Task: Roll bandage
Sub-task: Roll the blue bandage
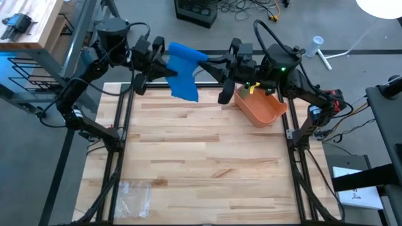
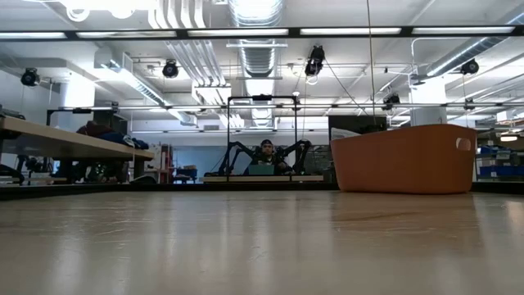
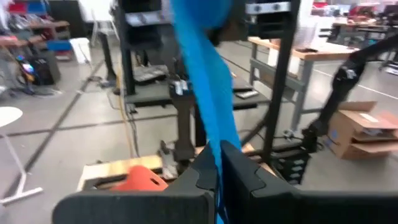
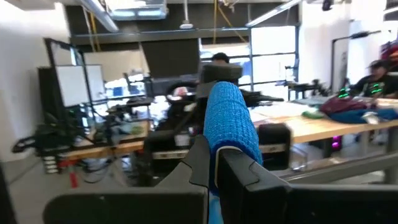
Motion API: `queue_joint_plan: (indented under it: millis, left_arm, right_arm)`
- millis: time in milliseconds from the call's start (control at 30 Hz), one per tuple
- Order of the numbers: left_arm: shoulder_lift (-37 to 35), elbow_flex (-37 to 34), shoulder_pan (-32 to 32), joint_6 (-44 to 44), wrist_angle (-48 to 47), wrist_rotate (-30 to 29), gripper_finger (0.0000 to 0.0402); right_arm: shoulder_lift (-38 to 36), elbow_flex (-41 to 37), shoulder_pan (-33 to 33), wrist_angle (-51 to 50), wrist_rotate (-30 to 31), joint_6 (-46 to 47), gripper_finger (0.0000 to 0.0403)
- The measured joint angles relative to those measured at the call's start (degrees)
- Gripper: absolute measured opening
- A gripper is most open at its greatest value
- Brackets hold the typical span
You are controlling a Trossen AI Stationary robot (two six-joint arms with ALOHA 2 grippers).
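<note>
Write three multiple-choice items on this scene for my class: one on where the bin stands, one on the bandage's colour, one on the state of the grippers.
1. Where is the bin?
A. at the table's far right, near the right arm
B. at the near left corner
C. on the floor

2. What colour is the bandage?
A. white
B. blue
C. green

3. How are the left gripper and right gripper?
A. both open and empty
B. only the left holds the bandage
C. both shut on the bandage, above the table

Answers:
1 A, the high view shows it there.
2 B, it is blue in every view showing it.
3 C, each wrist view shows its fingers clamped on the bandage.
</note>
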Motion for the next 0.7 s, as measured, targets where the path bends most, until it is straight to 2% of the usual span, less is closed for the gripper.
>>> queue_joint_plan:
  millis: [133, 233, 500, 700]
  left_arm:
    - [-1.68, 0.02, -0.54, 2.17, -5.95, -0.67, 0.0000]
    - [-3.36, 0.00, -0.49, 4.15, -8.71, -4.79, 0.0000]
    - [-3.89, 0.00, -0.52, 2.61, -1.72, -6.01, 0.0000]
    - [-1.87, -0.05, -0.63, 1.93, -1.13, -6.60, 0.0006]
  right_arm:
    - [-0.14, 0.00, -0.11, -0.29, 0.12, -2.26, 0.0003]
    - [-0.45, 0.00, -0.11, -0.31, 0.26, -2.24, 0.0003]
    - [-0.05, 0.05, -0.13, 0.52, 0.03, -0.47, 0.0003]
    - [0.87, 0.02, -0.11, 1.36, -0.45, 0.35, 0.0003]
